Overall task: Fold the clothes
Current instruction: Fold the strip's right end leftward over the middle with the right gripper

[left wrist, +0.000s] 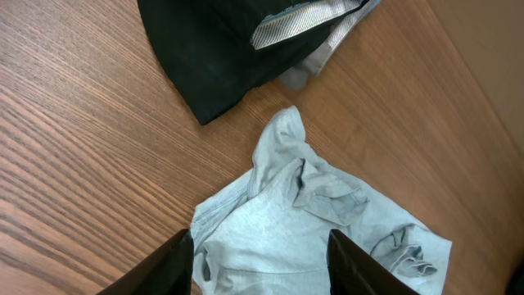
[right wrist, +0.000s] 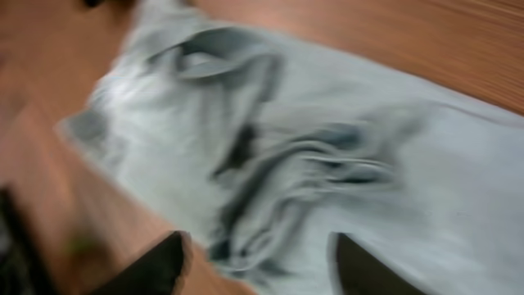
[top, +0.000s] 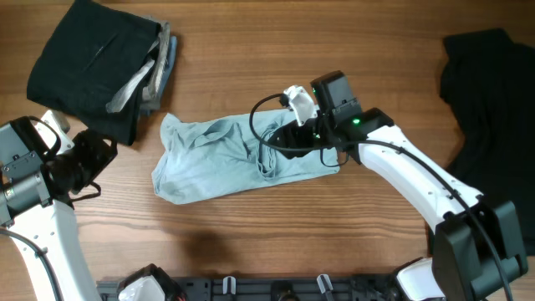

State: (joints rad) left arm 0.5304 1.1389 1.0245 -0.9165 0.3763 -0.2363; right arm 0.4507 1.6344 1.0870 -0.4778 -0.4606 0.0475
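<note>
blue shirt [top: 219, 167] is lying crumpled in the middle of the wooden table [top: 251, 242], stretched left to right across the centre of the overhead frame, with bunched folds running through its right half

right gripper [top: 282, 140] is sitting over that right half, directly above the bunched folds. Its wrist view is smeared by blur, but both fingers [right wrist: 155, 266] are showing at the bottom edge, spread apart, with wrinkled blue cloth filling the frame beyond them. Nothing is pinched between them as far as I can see. Can't tell whether the tips are touching the fabric

left gripper [top: 99, 159] is hanging at the left side of the overhead frame, near the shirt's left end and just below the dark pile [top: 88, 63]. In its wrist view the jaws are standing wide apart at the bottom edge, holding nothing, and the shirt's left end is lying on the table in front of them, one corner poking up toward the pile

dark pile is sitting folded in the upper left of the overhead frame, apart from the shirt by a strip of bare wood. A grey striped cloth [left wrist: 303, 20] is sticking out of its right side

black garment [top: 493, 84] is lying loose at the upper right edge, well apart from the shirt and both grippers
</note>
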